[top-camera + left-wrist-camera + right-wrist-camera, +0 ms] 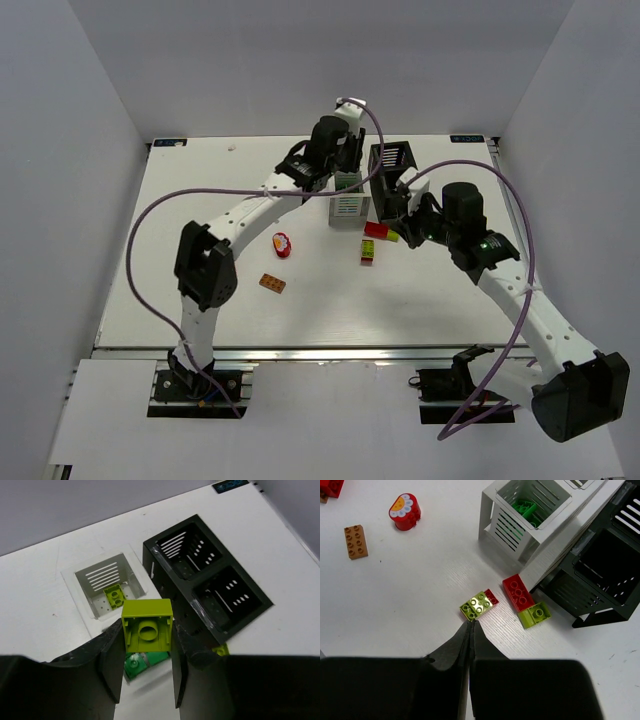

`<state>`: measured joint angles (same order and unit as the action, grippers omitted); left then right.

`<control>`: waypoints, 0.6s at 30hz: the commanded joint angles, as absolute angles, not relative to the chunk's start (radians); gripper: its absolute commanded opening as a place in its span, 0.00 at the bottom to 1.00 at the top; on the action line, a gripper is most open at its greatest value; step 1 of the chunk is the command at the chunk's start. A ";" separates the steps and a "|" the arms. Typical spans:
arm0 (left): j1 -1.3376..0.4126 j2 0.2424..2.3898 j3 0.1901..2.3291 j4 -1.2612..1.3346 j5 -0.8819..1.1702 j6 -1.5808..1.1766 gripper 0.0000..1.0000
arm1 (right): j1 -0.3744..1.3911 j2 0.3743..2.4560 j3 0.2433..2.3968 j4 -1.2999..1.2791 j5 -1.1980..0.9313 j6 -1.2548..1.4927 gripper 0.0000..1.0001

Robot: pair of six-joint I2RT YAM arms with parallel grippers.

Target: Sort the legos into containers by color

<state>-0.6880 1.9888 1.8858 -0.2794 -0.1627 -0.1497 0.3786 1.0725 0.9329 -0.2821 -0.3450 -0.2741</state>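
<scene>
Left gripper: I am pinching a lime-green brick across two opposite side walls, its hollow underside facing my wrist camera. I am hovering it over the white box, where a matching brick is lying; the black box is standing just beside. Judging the brick light, rigid and smooth-sided, so the flat walls are the hold. Right gripper: fingers pressed together, empty, pointing at a lime brick on the table.

A white table is enclosed by pale grey walls; small blue labels are fixed at its far corners.
</scene>
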 commanded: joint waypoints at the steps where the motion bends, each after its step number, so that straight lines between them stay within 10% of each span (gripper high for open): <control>1: -0.680 2.064 1.988 -0.267 -0.232 -0.092 0.00 | 0.393 1.045 0.939 -0.250 -0.316 -0.296 0.00; 18: -0.657 2.293 2.126 -0.210 -0.377 -0.063 0.04 | 0.396 1.015 0.933 -0.241 -0.318 -0.293 0.00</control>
<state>-0.6632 2.2879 2.0838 -0.2420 -0.3309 -0.0753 0.3923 1.0271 0.9329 -0.2810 -0.3191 -0.2821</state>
